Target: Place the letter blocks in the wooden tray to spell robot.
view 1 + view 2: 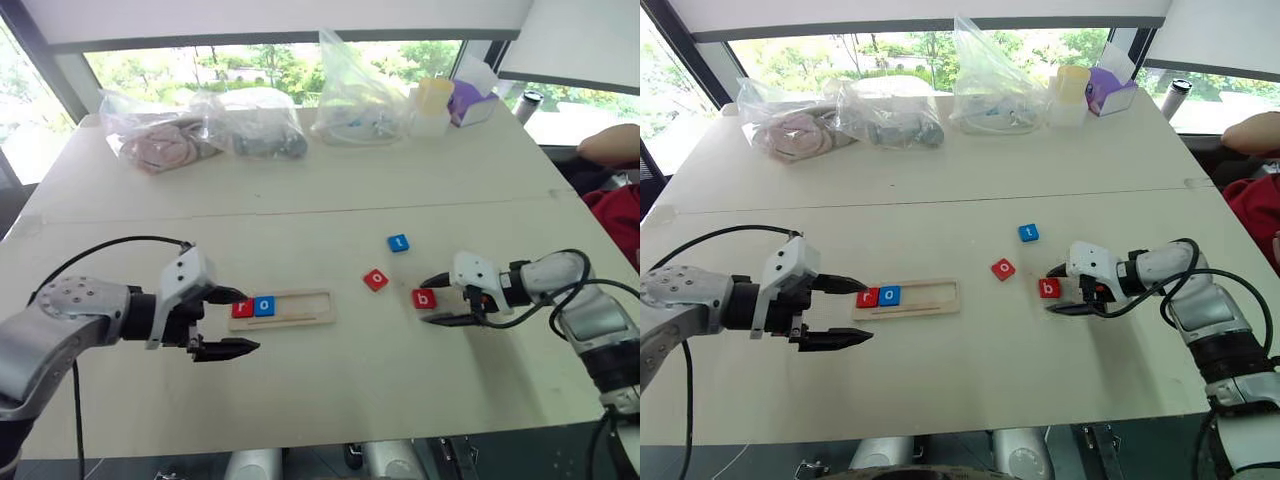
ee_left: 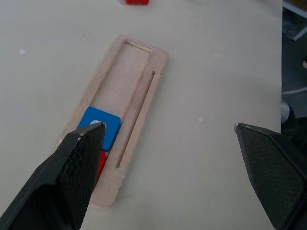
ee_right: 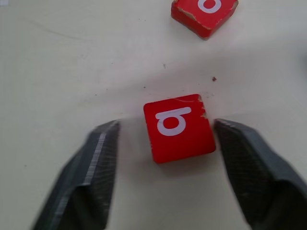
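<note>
You see five flat square letter blocks: two sit at the left end of the pale wooden tray [image 1: 295, 306], three lie right of it on the matte tabletop [image 1: 330, 380]. Your left gripper [image 1: 232, 322] hangs released. Your right gripper [image 3: 165, 143] straddles the red b block [image 3: 178, 127], jaws apart, one touching.

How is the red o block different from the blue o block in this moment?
The red o block is red, and the blue o block is blue. The red one lies loose on the table, while the blue one sits inside the wooden tray, right beside the r block. The red one lies turned at an angle; the blue one lines up with the tray. Both are flat square tiles with a white o.
</note>
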